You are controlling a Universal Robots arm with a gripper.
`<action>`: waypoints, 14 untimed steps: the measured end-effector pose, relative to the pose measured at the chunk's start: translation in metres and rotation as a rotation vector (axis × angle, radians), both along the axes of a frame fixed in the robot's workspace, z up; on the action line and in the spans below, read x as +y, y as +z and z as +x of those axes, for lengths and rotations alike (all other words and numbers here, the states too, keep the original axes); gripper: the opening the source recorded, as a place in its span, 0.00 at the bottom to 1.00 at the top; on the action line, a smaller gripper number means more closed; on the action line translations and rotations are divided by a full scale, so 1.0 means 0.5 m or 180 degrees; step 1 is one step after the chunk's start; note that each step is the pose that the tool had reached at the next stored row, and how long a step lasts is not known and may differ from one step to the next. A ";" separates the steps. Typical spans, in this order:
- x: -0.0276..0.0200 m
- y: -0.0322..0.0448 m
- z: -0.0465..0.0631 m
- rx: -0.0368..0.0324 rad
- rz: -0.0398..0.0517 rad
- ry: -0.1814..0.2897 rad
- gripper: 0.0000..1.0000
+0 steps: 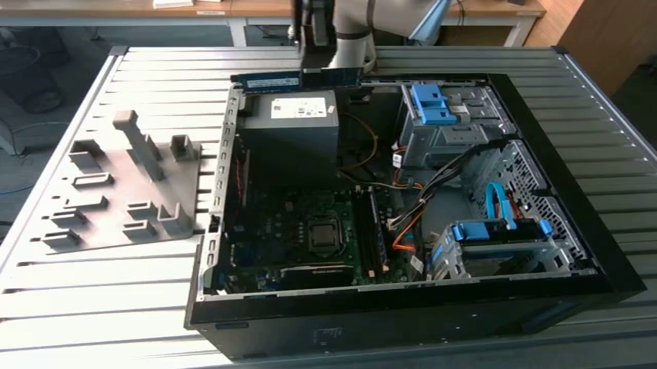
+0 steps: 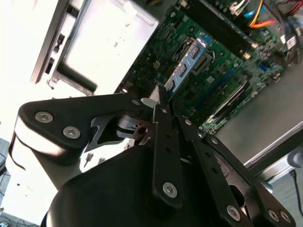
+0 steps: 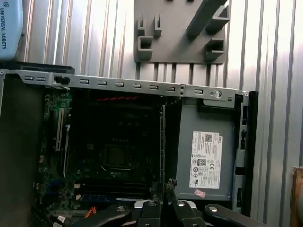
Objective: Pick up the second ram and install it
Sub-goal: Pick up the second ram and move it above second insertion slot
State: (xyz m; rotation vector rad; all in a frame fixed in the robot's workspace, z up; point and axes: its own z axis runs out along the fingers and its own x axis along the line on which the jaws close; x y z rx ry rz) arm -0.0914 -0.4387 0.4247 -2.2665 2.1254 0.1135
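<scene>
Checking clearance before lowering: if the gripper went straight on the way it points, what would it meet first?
Probably the motherboard, close beside the power supply box, with the second ram that the gripper holds arriving first; depth is unclear.

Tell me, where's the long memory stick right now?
The second ram is pinched in the gripper. In the exterior view it shows by the far edge of the open computer case, held higher than the power-supply box.

Gripper [image 1: 325,71] holding second ram above power supply [image 1: 291,131], motherboard [image 1: 298,231] open, drive cages [image 1: 457,123] alongside
</scene>
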 end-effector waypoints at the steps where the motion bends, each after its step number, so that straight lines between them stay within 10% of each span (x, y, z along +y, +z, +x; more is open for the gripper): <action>1: 0.0000 0.000 0.007 0.0001 0.0000 0.0000 0.14; 14: -0.0024 -0.001 0.040 0.0003 -0.0002 0.0001 0.14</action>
